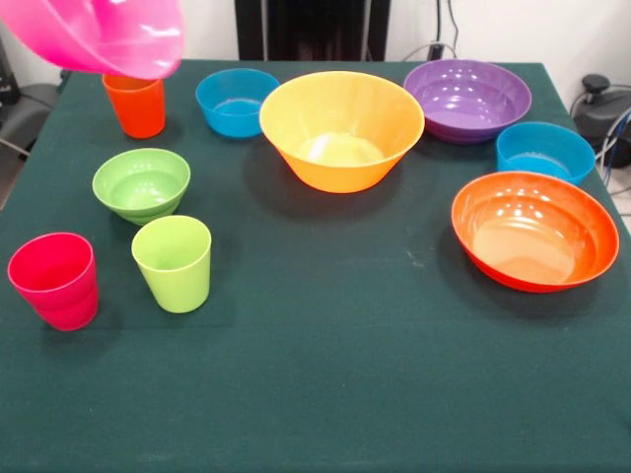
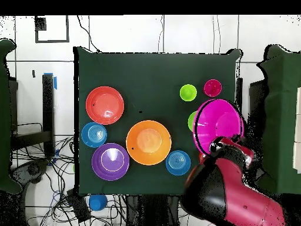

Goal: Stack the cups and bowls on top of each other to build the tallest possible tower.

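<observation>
Gripping big pink bowl [image 1: 99, 34] aloft above orange cup [image 1: 135, 105]; jaws clamped on its rim.

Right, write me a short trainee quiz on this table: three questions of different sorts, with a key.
1. True or false: the yellow-orange bowl is empty.
2. In the front view, the raised pink bowl partly hides which thing? A) orange cup B) purple bowl C) red cup
3. How many blue bowls stand on the table?

Key: 1 true. 2 A. 3 two.
</observation>
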